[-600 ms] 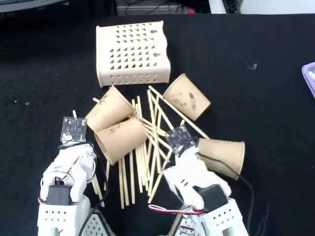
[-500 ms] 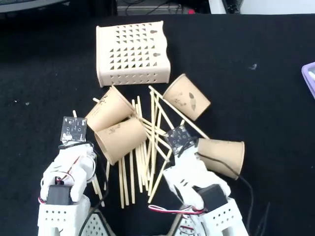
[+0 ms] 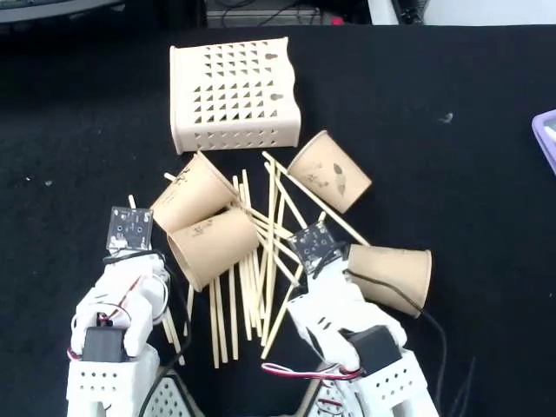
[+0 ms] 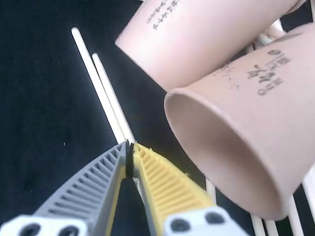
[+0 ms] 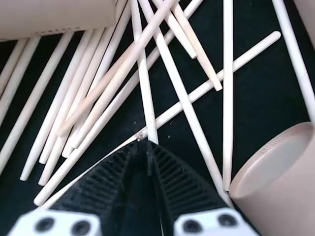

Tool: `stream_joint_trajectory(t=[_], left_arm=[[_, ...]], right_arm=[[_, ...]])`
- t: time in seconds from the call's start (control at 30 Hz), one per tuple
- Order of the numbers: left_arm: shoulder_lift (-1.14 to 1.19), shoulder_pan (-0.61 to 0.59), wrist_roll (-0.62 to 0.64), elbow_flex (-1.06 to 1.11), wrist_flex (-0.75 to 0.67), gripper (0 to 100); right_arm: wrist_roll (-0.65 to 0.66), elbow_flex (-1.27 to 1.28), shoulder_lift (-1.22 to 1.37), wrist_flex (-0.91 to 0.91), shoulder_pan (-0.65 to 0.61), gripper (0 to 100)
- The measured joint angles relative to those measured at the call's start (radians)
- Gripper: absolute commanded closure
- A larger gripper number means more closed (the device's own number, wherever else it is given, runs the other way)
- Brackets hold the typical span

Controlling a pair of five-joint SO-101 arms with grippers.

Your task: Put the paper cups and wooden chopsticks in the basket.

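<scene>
even overhead light, faint shadows, wrist foregrounds blurry

Two paper cups [image 3: 213, 246] and the right arm [image 3: 343, 321] hide from you part of the chopsticks [image 3: 254, 287], and the edge cuts a purple object [image 3: 547, 130].

You are working at a robotics lab bench, not in a home. Your desk [image 3: 452, 78] is draped in plain black cloth. The left arm [image 3: 113, 321] and right arm [image 3: 356, 334] are small white plastic units with bare motors and loose red and white wires [image 3: 295, 371]. Cables [image 3: 261, 13] and equipment crowd the desk's far edge.
</scene>
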Motion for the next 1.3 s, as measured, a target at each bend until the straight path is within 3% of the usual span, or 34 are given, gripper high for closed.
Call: stream_joint_trajectory(t=[0.2,0.57,0.77,0.93,1.1,1.3], left_arm=[[-0.002,-0.003,0.0,0.0,0.012,97],[-0.003,-0.081,0.0,-0.048,0.072,97],[-0.003,-0.094,-0.002,-0.135,-0.049,96],[-0.005,-0.097,-0.003,-0.199,-0.195,81],[-0.005,-0.158,-0.003,-0.273,-0.322,80],[0.012,-0.176,-0.003,-0.451,-0.345,80]], right_arm=[[0.0,0.0,0.0,-0.015,0.008,98.6],[-0.04,-0.081,0.0,-0.146,0.164,95.7],[0.155,-0.104,0.0,-0.362,0.295,78.8],[0.23,-0.104,0.0,-0.545,0.35,80.0],[0.21,-0.224,0.0,-0.554,0.384,79.8],[0.209,-0.502,0.0,-0.428,0.384,79.8]])
